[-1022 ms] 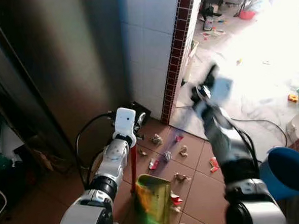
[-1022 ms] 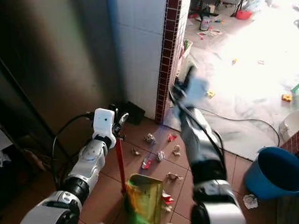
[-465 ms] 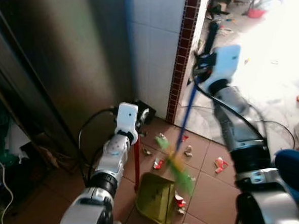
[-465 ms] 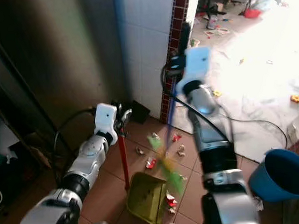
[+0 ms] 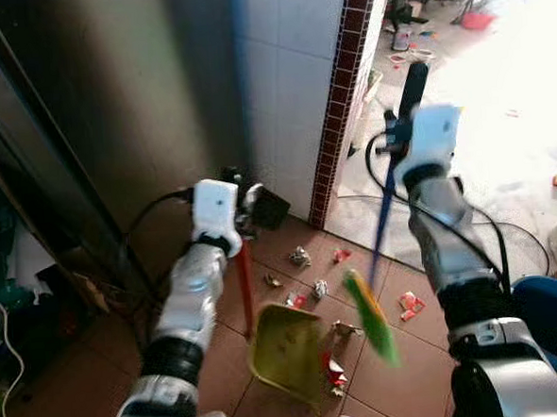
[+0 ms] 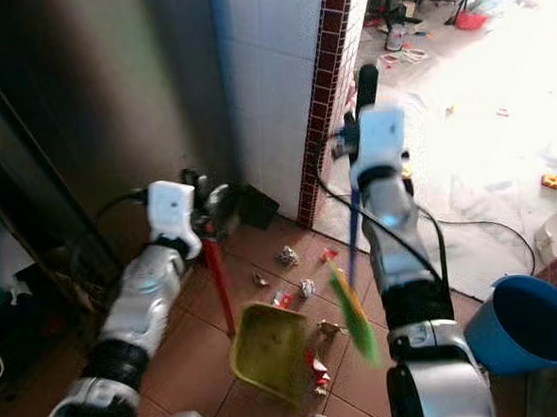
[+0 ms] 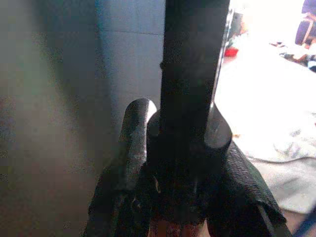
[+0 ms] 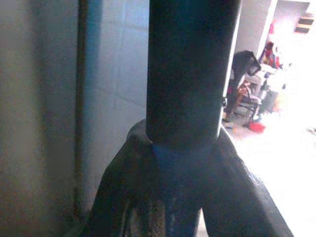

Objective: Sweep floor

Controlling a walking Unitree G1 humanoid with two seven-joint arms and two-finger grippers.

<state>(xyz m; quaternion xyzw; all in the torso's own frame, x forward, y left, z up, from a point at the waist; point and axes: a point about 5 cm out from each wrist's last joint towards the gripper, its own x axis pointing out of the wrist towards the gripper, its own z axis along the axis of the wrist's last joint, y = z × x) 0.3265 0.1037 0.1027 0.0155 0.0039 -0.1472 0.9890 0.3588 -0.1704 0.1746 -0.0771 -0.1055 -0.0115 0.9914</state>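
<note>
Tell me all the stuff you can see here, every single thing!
Dustpan: one, yellow-green with a red handle, tilted on the brown tiles.
Broom: one, green bristles on a blue stick, blurred, beside the dustpan.
Scraps of litter: several, red and pale, scattered on the tiles around the dustpan.
Bucket: one, blue, on the floor at the robot's right.
Tiled wall: one, white with a dark red edge strip, behind the litter.
Cable: one, black, lying across the bright floor.
Left gripper: shut on the dustpan's handle.
Right gripper: shut on the broom's stick.
</note>
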